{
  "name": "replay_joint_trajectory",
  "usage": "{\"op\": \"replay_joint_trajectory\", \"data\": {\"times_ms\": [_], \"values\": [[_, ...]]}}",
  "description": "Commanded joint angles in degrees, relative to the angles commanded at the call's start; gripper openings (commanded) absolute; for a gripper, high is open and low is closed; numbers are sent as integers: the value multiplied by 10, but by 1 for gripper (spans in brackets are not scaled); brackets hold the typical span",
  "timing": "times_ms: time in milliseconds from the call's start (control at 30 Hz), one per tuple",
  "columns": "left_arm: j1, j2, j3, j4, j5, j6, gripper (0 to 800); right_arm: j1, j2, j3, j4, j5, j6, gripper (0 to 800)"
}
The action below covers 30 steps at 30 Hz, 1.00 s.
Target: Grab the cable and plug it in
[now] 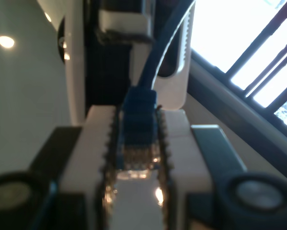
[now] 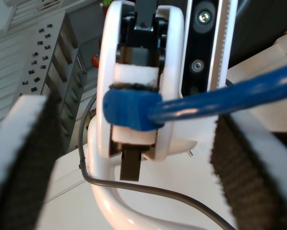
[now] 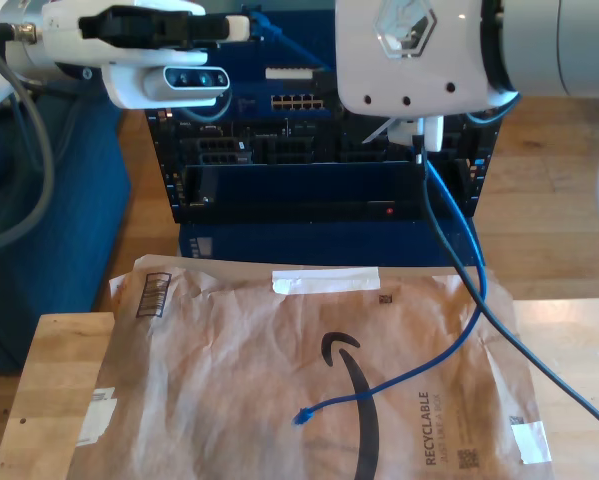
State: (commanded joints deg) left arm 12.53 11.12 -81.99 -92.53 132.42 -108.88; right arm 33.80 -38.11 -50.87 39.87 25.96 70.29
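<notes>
The bright-blue cable's plug is pinched between the white toothed fingers of my first gripper, which is shut on it. In the exterior view that gripper is high at the left. From there the cable slants to my second gripper under the big white arm at the top. The cable runs between the black-padded fingers of my second gripper, which stands open and does not touch it. Below, the cable hangs down, and its free end lies on the envelope.
A dark rack with a row of network ports stands behind the table in the exterior view. A brown paper envelope covers the wooden table. A dark blue-green cable slants down toward the exterior view's right.
</notes>
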Motion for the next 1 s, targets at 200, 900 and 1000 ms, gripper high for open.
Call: {"op": "replay_joint_trajectory", "data": {"times_ms": [200, 900, 1000], "values": [[-1, 0, 0, -1, 0, 1, 29, 1, 0, 0, 1, 0, 0, 294], [-3, 0, -2, -1, 1, 2, 29, 1, 0, -2, 2, 0, 1, 212], [-3, 0, -2, -2, 3, 3, 29, 2, 0, -3, 2, 0, 1, 214]]}}
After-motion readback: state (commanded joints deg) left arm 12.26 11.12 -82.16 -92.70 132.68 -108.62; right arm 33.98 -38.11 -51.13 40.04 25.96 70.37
